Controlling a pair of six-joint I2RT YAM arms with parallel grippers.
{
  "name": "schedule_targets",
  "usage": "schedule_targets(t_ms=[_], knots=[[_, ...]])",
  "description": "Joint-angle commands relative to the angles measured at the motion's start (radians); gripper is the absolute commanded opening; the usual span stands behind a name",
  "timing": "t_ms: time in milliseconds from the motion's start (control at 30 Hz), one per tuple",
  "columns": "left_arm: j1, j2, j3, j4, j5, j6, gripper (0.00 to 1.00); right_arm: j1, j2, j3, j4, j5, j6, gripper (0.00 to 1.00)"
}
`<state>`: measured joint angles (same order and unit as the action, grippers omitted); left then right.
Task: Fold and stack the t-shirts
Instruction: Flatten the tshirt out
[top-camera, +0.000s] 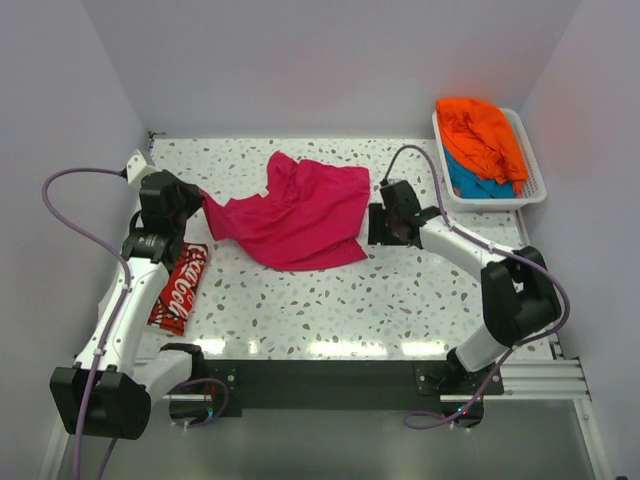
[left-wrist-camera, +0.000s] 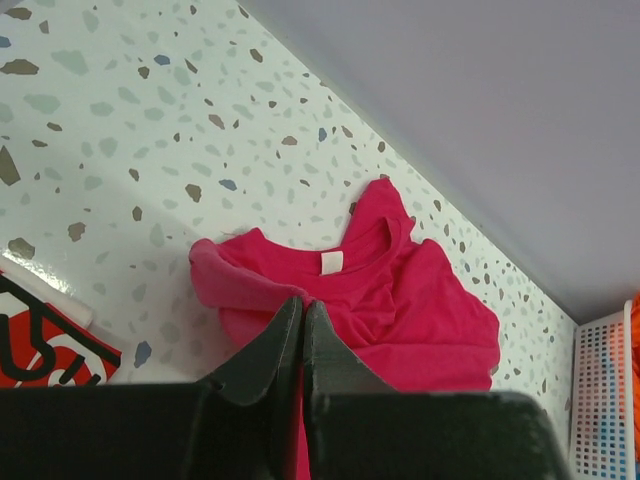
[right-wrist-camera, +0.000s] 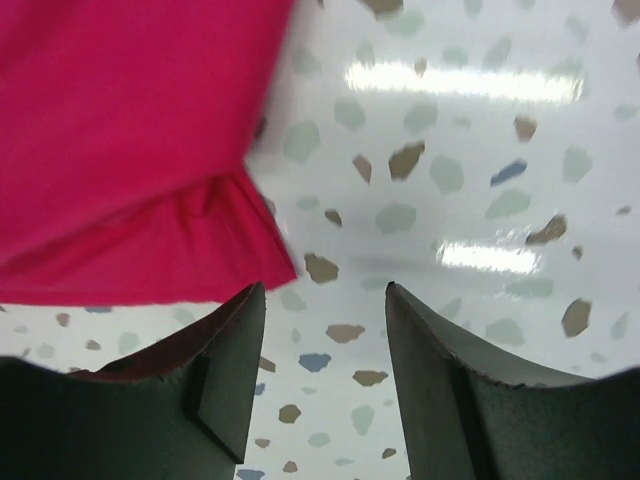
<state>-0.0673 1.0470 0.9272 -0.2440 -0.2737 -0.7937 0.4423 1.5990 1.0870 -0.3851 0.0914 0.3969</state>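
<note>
1. The left gripper (left-wrist-camera: 302, 306) is pinched shut on the magenta-pink t-shirt (top-camera: 296, 214), biting the end of a sleeve. That grip needs to be firm enough not to slip.
2. The shirt lies rumpled on the table (top-camera: 330, 300) between both grippers. It should be drawn taut before folding.
3. The right gripper (right-wrist-camera: 325, 292) gapes wide and holds nothing. The hem corner sits just ahead and left of it, so it should reach in and close there.

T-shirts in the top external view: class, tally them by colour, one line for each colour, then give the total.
Magenta-pink t-shirt: 1
Orange t-shirt: 1
Teal-blue t-shirt: 1
Red t-shirt with white lettering: 1
Total: 4
</note>
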Motion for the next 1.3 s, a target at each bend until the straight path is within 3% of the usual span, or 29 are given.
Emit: schedule_targets(t_ms=[0, 167, 467, 967, 1067, 1133, 1200, 1233, 1267], knots=[[0.006, 0.019, 0.027, 0.063, -0.016, -0.018, 0.00, 0.044, -0.045, -0.119, 0.136, 0.031, 0.121, 0.55], [0.006, 0.015, 0.005, 0.084, -0.004, -0.018, 0.00, 0.116, -0.017, -0.249, 0.274, 0.033, 0.227, 0.55], [0.006, 0.010, 0.015, 0.077, -0.004, -0.004, 0.00, 0.144, -0.037, -0.314, 0.382, 0.163, 0.326, 0.54], [0.006, 0.021, 0.009, 0.086, 0.024, -0.004, 0.00, 0.159, 0.088, -0.231, 0.416, 0.171, 0.339, 0.52], [0.006, 0.022, 0.005, 0.084, 0.025, -0.002, 0.00, 0.168, 0.105, -0.217, 0.390, 0.183, 0.338, 0.47], [0.006, 0.021, 0.005, 0.083, 0.025, -0.001, 0.00, 0.168, 0.118, -0.214, 0.388, 0.186, 0.338, 0.36], [0.006, 0.019, 0.007, 0.078, 0.022, 0.002, 0.00, 0.168, 0.111, -0.222, 0.364, 0.186, 0.335, 0.23], [0.006, 0.019, 0.010, 0.075, 0.022, 0.007, 0.00, 0.168, 0.101, -0.225, 0.356, 0.186, 0.335, 0.08], [0.006, 0.019, 0.013, 0.072, 0.024, 0.008, 0.00, 0.168, 0.092, -0.228, 0.344, 0.188, 0.333, 0.00]])
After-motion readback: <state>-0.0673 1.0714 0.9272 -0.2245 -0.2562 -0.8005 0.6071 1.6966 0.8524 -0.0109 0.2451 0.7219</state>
